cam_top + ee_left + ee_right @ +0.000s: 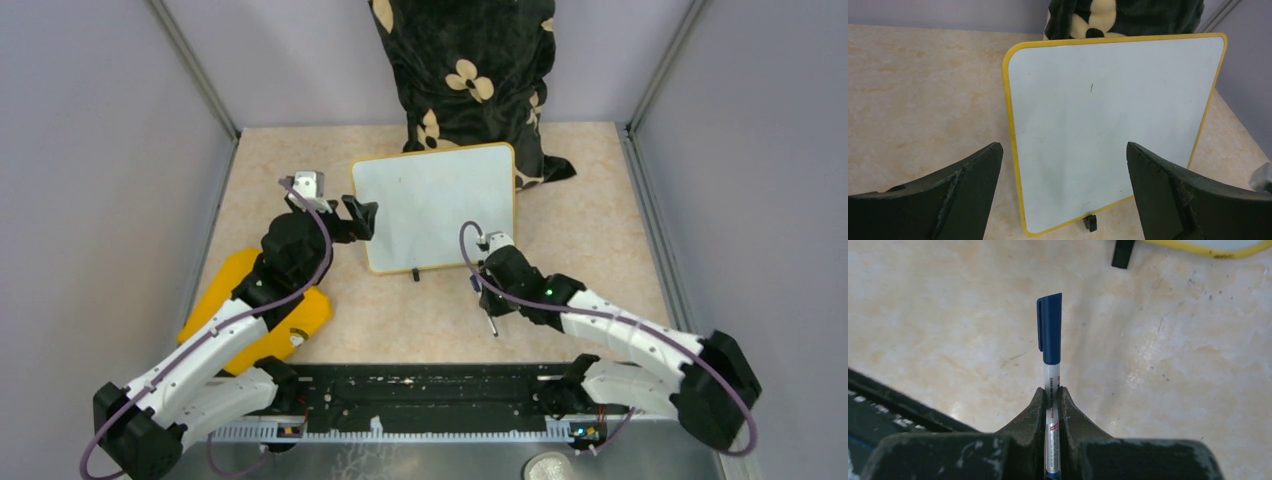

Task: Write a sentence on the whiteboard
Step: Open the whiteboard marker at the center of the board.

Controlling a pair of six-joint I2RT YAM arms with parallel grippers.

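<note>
The whiteboard (pixel 435 205) stands propped in the middle of the table, white with a yellow rim (pixel 1009 100). No sentence is in view on it; its face is blank apart from a tiny dark mark (pixel 1091 88). My left gripper (pixel 362 218) hangs open by the board's left edge, and in the left wrist view (pixel 1063 147) its wide-apart fingers frame the board's lower part. In front of the board's near right corner, my right gripper (pixel 487 300) is shut on a marker (pixel 1049 325). The marker's blue cap is on and sticks out past the fingertips (pixel 1052 390).
A black cloth with cream flowers (pixel 465 70) rises behind the board. A yellow-orange object (pixel 225 290) lies under my left arm. The board's black foot (pixel 1123 252) rests on the beige tabletop. A black rail (pixel 420 395) runs along the near edge, and grey walls enclose both sides.
</note>
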